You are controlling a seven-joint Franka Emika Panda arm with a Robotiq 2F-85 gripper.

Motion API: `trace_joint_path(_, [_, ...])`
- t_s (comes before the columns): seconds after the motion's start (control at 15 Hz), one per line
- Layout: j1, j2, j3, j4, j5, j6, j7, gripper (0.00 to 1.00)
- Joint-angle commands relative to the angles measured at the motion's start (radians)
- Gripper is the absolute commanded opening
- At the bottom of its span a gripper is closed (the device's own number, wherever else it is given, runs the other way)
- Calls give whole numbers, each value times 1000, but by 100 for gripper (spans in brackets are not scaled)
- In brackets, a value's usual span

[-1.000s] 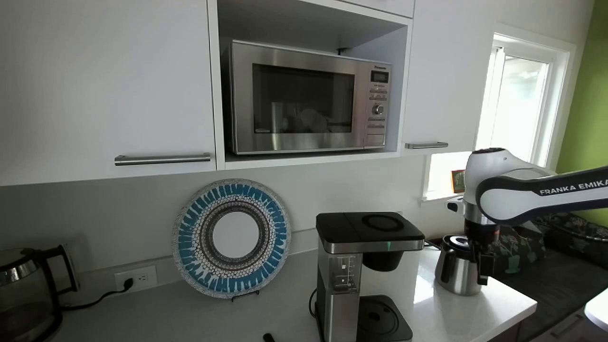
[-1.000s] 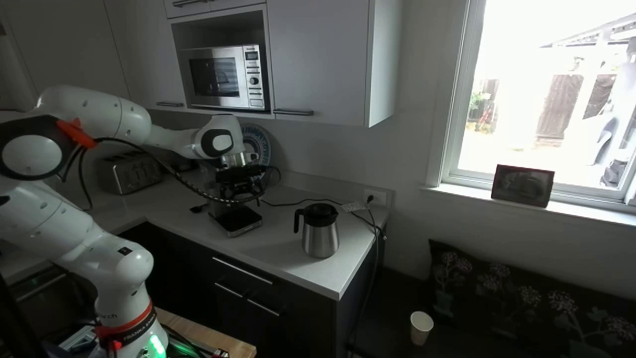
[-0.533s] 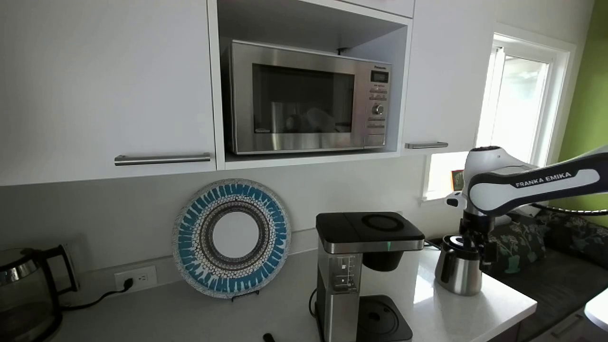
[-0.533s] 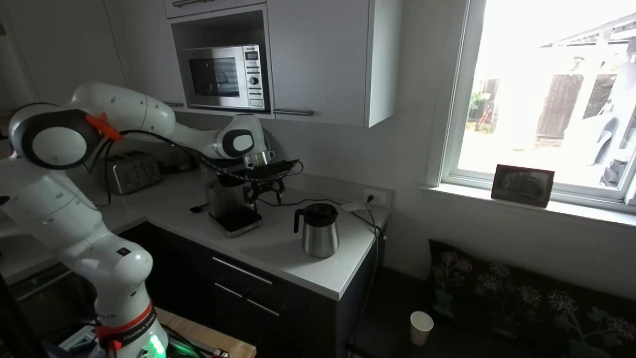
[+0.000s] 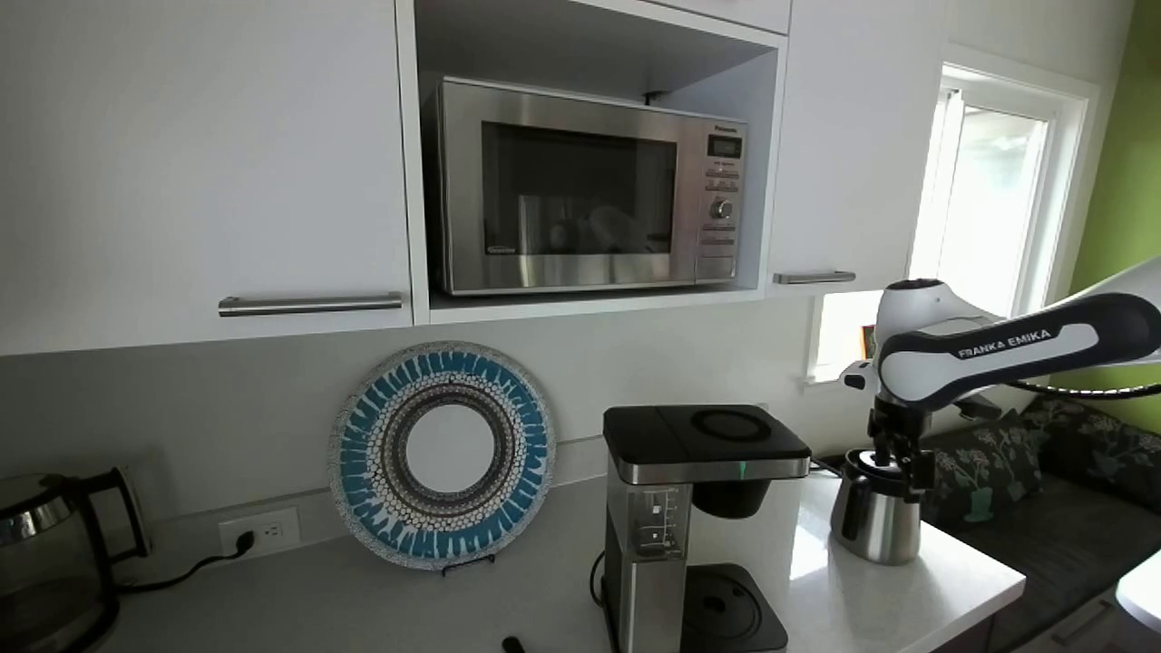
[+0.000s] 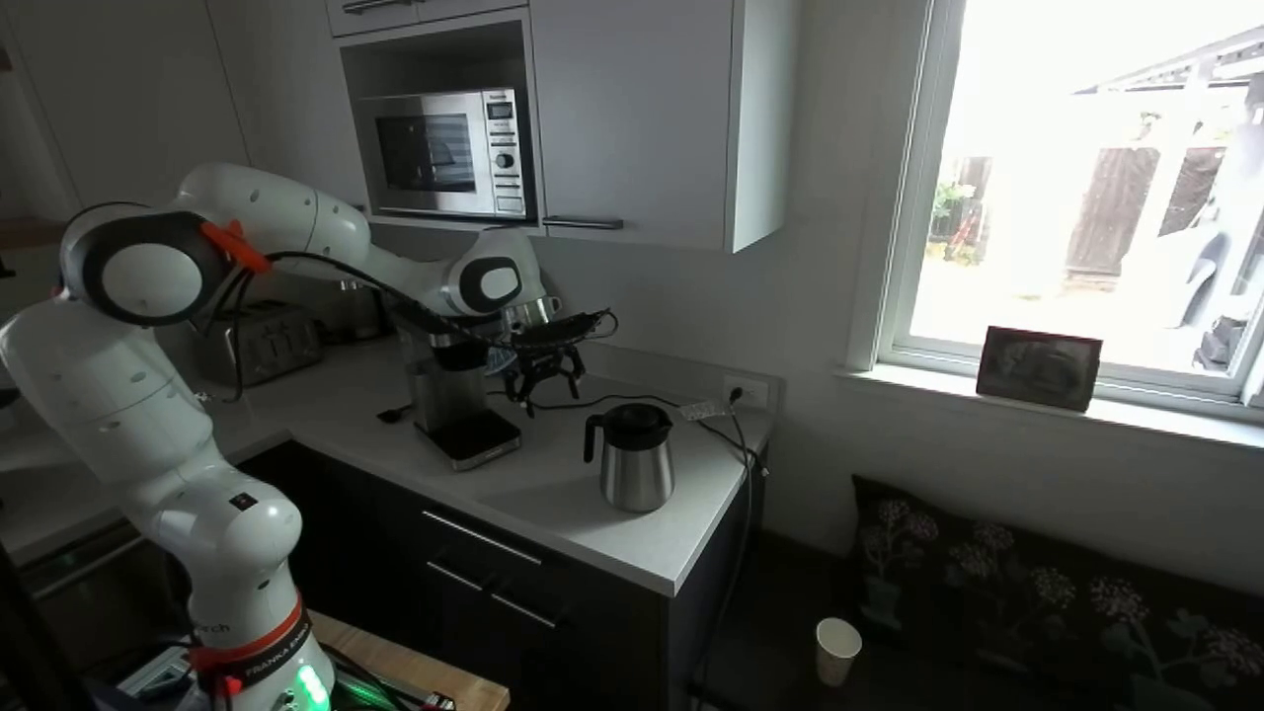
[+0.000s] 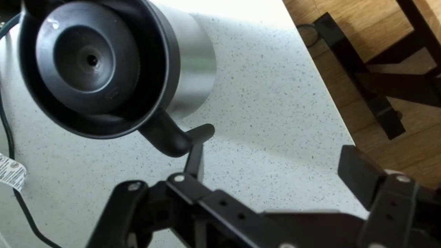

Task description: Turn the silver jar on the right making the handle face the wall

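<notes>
Probably rigid and slippery, the shiny steel jug (image 6: 637,479) at the right end of the white counter (image 6: 563,479) seems best held by its curved black handle (image 6: 590,440), the black two-fingered gripper (image 7: 276,167) gaping wide.

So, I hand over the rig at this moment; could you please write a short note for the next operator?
Gripper: open, holding nothing.
Steel carafe: upright on the countertop, apart from the gripper; its black handle points roughly toward the coffee maker.
Done: turn not completed; the handle does not face the wall.
Left: turn the carafe until the handle faces the wall, probably gripping the handle first.
</notes>
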Motion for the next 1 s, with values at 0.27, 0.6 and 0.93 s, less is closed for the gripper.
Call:
trace_joint_path(0.27, [-43,61,-25,6,7,159,-449,100])
trace_joint_path(0.6, [-70,111,-26,4,50,234,-658,100])
trace_joint_path(0.93, [-82,143,-20,0,143,309,-821,100])
